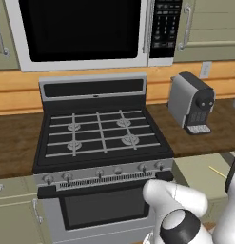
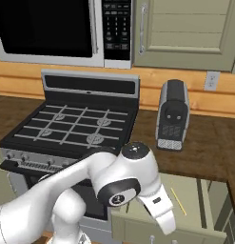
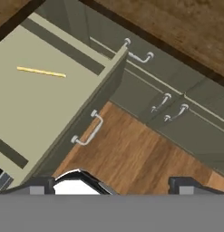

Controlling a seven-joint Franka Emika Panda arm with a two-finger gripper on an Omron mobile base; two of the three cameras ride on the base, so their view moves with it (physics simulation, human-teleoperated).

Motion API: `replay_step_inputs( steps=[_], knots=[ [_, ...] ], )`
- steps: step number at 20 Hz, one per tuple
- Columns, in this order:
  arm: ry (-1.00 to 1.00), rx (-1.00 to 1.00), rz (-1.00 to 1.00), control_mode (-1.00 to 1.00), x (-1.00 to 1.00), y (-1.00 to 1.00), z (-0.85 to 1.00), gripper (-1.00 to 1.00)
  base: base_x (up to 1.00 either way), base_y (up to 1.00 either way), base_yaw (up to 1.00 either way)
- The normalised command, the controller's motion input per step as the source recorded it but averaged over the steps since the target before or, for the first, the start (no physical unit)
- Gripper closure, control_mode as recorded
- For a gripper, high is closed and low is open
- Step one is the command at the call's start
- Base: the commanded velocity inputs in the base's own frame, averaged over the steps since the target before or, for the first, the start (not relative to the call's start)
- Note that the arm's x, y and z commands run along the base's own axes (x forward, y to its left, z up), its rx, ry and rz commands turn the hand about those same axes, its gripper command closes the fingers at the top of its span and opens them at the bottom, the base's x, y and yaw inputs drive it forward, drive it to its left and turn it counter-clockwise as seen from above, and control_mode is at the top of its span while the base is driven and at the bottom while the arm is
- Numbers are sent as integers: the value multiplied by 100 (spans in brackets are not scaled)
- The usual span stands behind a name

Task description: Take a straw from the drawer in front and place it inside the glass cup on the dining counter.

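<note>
A: Start at the left. What is there?

B: In the left base view the stove (image 1: 102,131) sits left of the open drawer (image 1: 204,174), with the microwave (image 1: 81,31) above the stove. A coffee machine (image 1: 191,102) stands on the wooden surface (image 1: 16,143) behind the drawer.

A: And the drawer?

B: Pulled out, to the right of the stove. In the hand view its front with the silver handle (image 3: 88,129) faces the wood floor (image 3: 131,158), and the inside is bare apart from the straw (image 3: 41,71).

A: Where does the straw lie in it?

B: Flat on the drawer bottom, toward the back, well away from the handle. From the right base view the straw (image 2: 178,200) lies near the drawer's middle, slanted, touching no wall.

A: And the pincer?

B: The pincer (image 3: 113,183) hangs over the floor just outside the drawer front, beyond the handle side. Its two dark tips stand far apart, spread about as wide as they go, with nothing between them.

A: How far from the straw?

B: Well apart. The straw lies up and left of the tips in the hand view, with the drawer front between them.
</note>
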Motion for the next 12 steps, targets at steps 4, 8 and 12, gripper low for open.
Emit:
replay_step_inputs(
  steps=[4,8,12],
  knots=[
    [20,3,18,-100,57,0,20,-100,0,0,0],
    [22,8,15,-100,58,0,-12,-100,0,0,0],
    [-3,9,19,-100,4,0,-66,-100,0,0,0]
  ],
)
